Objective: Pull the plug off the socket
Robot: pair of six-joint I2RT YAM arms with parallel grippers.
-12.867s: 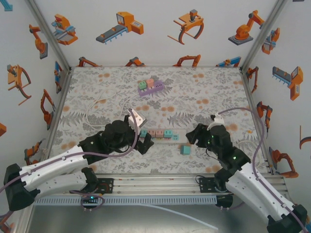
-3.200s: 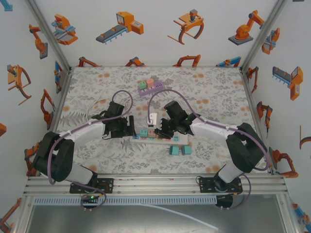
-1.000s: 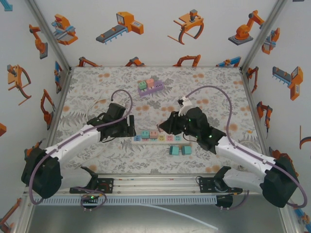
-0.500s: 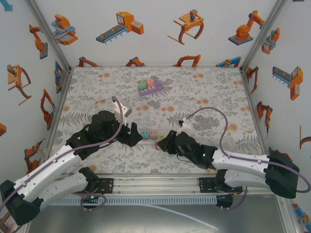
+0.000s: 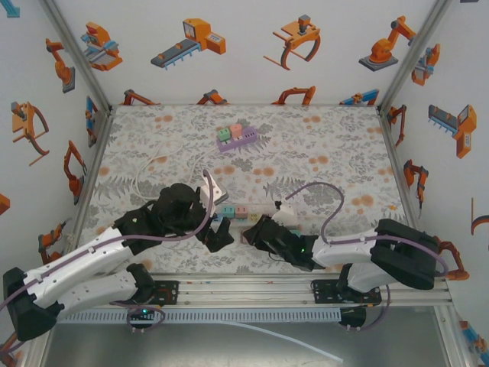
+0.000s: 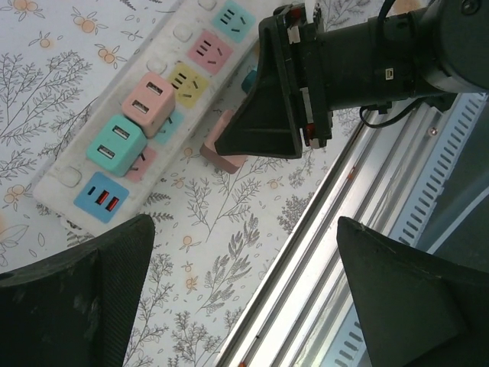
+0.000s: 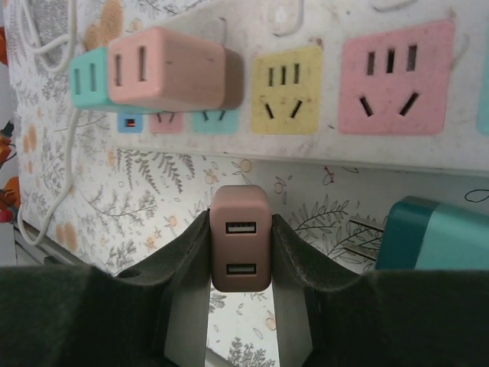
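Since half a second back, the left pincer has stayed wide apart with nothing between its fingers and slid nearer the front rail. The right pincer has drawn the held plug clear of the power strip.

That rail runs close behind both pincers, so little room is left that way. The right pincer is clamped on the held plug's two sides. The plug is a rounded, dusty-pink cube, its face with two USB slots turned to the wrist camera. Just right of it lies a loose teal plug, prongs showing.

Ahead of the tips is a band of bare floral cloth, then the strip's near edge. Beyond and to the left, a seated pink plug and a seated teal plug stand in the strip. The yellow and pink outlets straight ahead are open.
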